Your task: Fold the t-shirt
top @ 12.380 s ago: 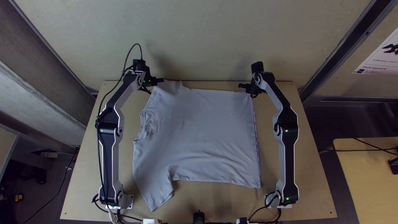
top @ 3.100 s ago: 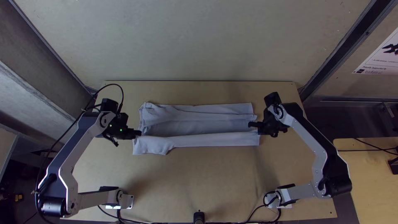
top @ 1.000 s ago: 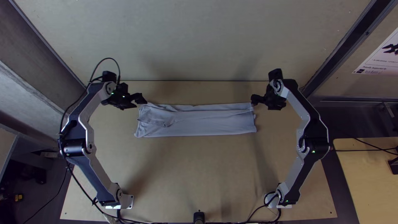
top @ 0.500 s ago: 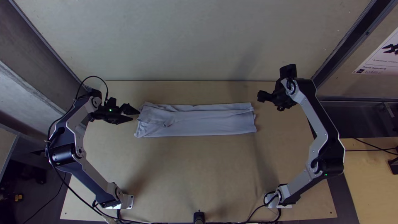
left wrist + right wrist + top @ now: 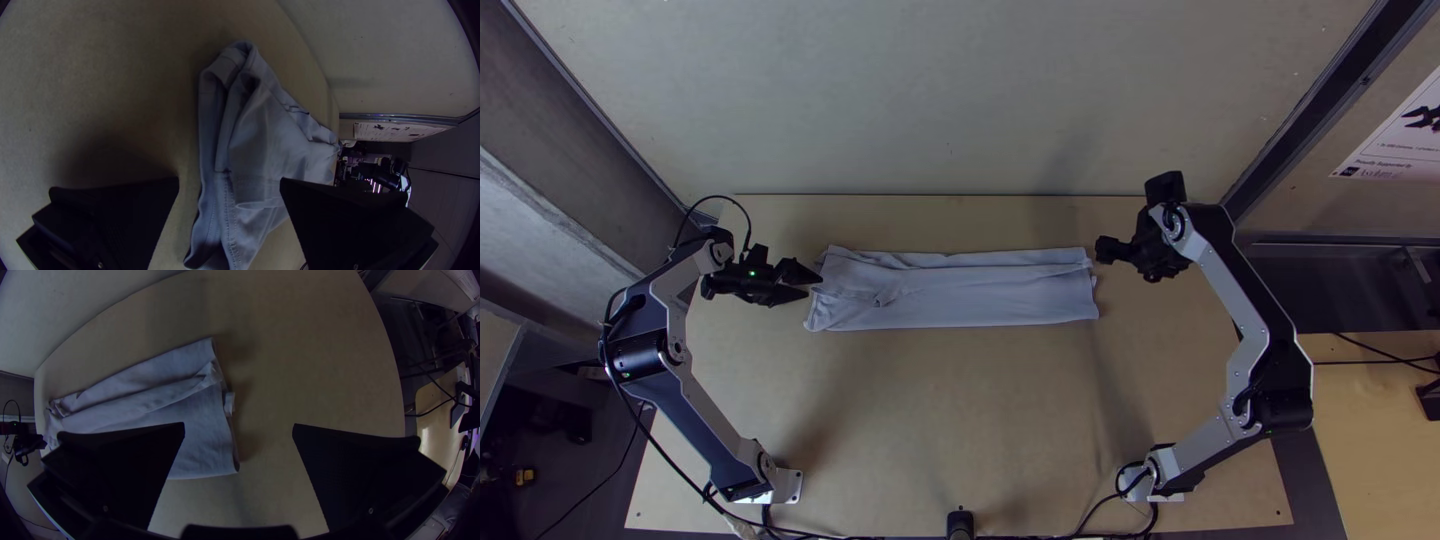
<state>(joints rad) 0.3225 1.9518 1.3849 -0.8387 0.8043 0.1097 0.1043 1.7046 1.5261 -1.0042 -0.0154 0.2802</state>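
At the shirt's point(image 5: 970, 300) nine o'clock, left gripper point(image 5: 229, 180) gaped wide; at three, right gripper point(image 5: 239, 426) likewise; shallow pinching risked unfolding it.

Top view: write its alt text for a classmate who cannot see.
A pale t-shirt folded into a long, narrow strip lies across a light wooden table, with the robot's left gripper by one end and its right gripper by the other.

You've got the grey t-shirt point(image 5: 980, 295) folded into a long, narrow strip lying crosswise on the table point(image 5: 960, 420), with creases and a bunched patch toward its left end.
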